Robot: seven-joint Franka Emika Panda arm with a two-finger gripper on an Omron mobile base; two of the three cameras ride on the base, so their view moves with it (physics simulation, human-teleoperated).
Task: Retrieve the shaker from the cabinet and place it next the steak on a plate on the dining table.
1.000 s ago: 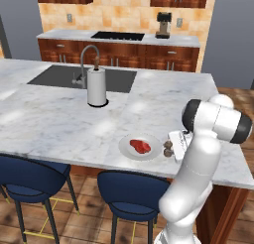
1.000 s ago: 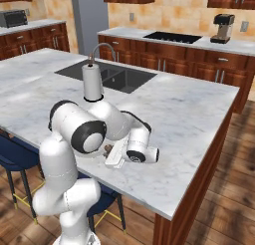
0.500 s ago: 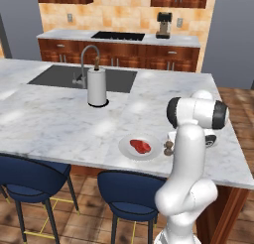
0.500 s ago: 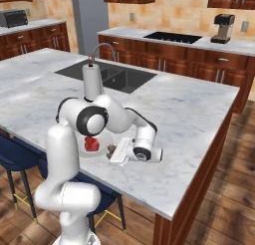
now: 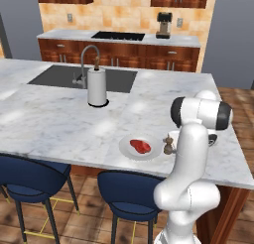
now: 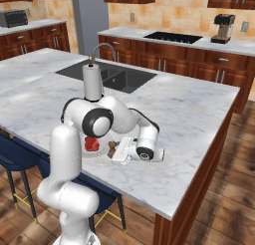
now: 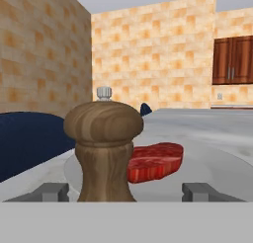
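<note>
Wooden shaker [image 7: 104, 148] upright on marble countertop [image 5: 59, 124], lower centre, just beside plate [image 5: 130, 151] with steak [image 5: 140, 146]. Hand [image 7: 126, 191] released, fingers either side (not touching). Placing step looks done; next: back hand off without tipping it.

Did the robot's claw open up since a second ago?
Yes. The claw has spread wide; its fingertips stand clear of the upright shaker, which is beside the steak.
</note>
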